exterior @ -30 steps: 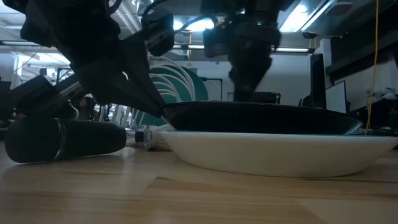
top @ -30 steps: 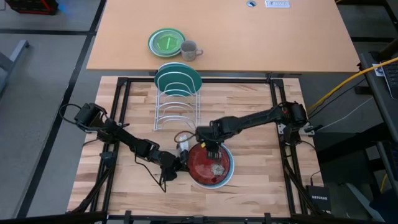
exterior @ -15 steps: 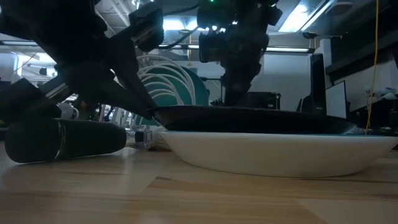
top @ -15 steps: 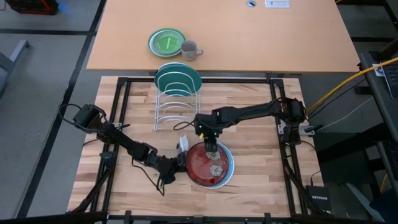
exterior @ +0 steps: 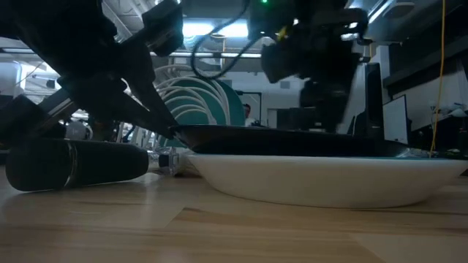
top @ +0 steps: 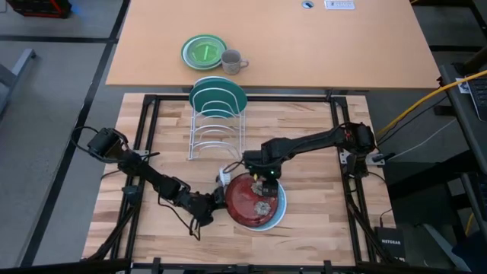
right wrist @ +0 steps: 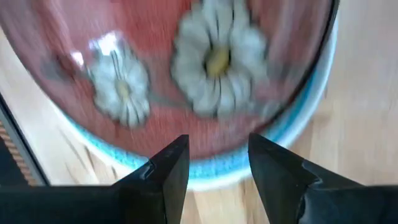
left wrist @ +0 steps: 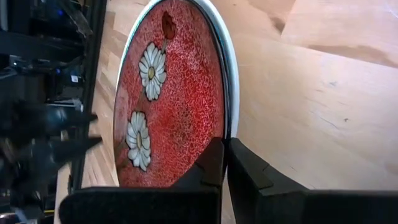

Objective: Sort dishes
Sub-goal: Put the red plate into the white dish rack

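The red plate (top: pixel 249 201) lies on the light blue plate (top: pixel 278 213), stacked on the table (top: pixel 312 137) in front of the rack (top: pixel 215 133). The left gripper (top: pixel 217 204) is pinched tight on the red plate's left rim; the left wrist view shows daisies and a white edge beneath. The right gripper (top: pixel 267 180) hovers over the far rim, fingers partly open, holding nothing. The low view shows a white plate (exterior: pixel 322 179) at the bottom of the stack. A teal plate (top: pixel 218 96) stands in the rack. A green plate (top: pixel 203 52) and mug (top: pixel 232 62) sit beyond.
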{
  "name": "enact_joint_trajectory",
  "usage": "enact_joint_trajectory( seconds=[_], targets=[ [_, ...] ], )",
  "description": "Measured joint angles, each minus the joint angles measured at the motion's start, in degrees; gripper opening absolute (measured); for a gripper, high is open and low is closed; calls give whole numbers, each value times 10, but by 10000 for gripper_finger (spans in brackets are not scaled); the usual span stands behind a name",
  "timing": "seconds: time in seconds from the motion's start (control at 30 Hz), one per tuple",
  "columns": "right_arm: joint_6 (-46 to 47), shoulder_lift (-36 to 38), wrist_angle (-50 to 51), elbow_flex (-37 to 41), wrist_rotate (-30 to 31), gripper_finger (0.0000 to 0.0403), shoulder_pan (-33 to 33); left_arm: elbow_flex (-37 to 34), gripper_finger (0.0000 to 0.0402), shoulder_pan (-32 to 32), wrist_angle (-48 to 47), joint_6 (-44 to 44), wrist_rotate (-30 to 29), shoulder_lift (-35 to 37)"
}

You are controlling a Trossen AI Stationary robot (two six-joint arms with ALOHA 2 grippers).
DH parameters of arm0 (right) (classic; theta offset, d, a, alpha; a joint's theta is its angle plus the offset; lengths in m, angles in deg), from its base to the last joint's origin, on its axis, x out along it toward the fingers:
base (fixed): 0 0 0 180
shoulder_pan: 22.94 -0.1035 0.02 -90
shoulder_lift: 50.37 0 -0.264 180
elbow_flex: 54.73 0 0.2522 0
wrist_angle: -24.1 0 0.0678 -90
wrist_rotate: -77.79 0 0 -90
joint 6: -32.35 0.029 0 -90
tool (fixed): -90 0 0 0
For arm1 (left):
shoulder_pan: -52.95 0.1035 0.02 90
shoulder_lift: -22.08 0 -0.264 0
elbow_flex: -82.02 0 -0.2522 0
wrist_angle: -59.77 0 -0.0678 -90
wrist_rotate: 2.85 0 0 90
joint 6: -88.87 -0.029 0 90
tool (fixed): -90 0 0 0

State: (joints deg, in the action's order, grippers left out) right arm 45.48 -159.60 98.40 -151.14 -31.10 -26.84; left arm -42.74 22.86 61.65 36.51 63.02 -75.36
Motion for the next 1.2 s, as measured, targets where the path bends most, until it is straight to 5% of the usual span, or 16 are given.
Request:
enact_joint_trajectory(
  seconds=[0.5, 0.63, 0.73, 0.87, 1.03, 1.2],
  targets=[
    [3, 46, 151, 0, 14, 169, -47, 0, 1, -7, -17, 27, -9, 1],
    [34, 123, 155, 0, 84, 169, -62, 0, 1, -7, -17, 30, -8, 1],
    [88, 191, 141, 5, 193, 169, -80, 0, 1, -7, -17, 31, -8, 0],
    [157, 266, 49, 75, 298, 169, -112, 0, 1, -7, -17, 31, -8, 0],
    [252, 302, -128, 234, 299, 169, -158, -1, 1, -7, -17, 31, -8, 0],
    [319, 302, -415, 379, 299, 169, -189, -1, 1, -7, -17, 30, -8, 0]
  ],
)
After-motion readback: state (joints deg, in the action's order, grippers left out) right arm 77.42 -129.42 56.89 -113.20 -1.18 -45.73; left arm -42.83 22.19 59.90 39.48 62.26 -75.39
